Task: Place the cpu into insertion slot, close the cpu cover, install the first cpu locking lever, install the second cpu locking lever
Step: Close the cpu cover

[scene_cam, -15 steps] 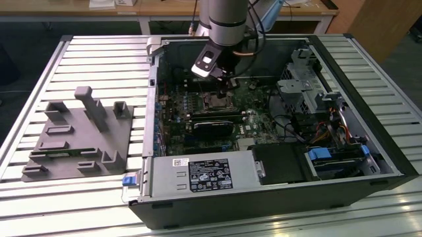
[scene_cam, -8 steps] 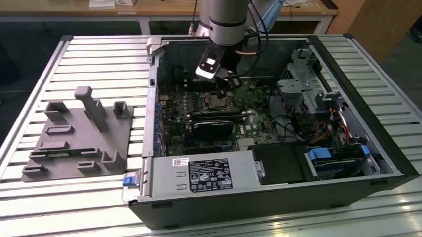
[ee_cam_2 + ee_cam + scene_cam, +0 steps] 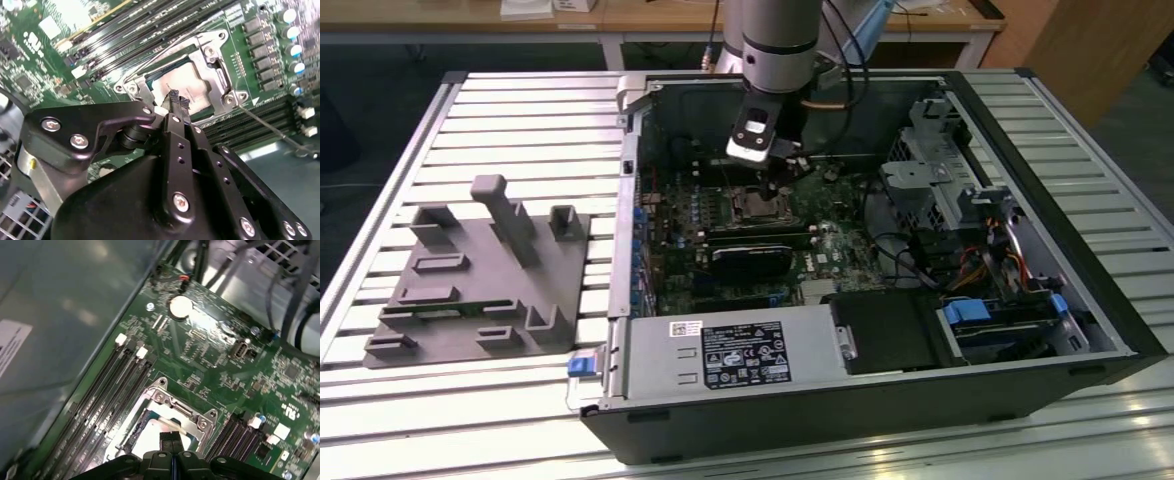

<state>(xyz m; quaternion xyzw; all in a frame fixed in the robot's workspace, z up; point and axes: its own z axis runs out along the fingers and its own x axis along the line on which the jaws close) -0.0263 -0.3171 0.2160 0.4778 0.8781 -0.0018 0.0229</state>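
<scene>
The cpu (image 3: 192, 85) lies flat in the insertion slot (image 3: 758, 205) on the green motherboard, its pale metal top showing through the cut-out of the cpu cover (image 3: 220, 65). The cover (image 3: 177, 407) lies down over the chip (image 3: 147, 437). My gripper (image 3: 177, 99) hangs just above the chip's edge with its two black fingertips pressed together and nothing between them. In the exterior view the gripper (image 3: 777, 172) sits inside the open case, right over the slot. A thin silvery lever rod (image 3: 272, 127) sticks out from the socket's corner across the black slots.
The open computer case (image 3: 1067, 300) lies on a slatted metal table. Long black memory slots (image 3: 150, 25) flank the socket. A black card (image 3: 750, 262), a power supply (image 3: 734, 355) and a drive cage (image 3: 947, 180) crowd the inside. A grey fixture (image 3: 480, 280) stands at the exterior view's left.
</scene>
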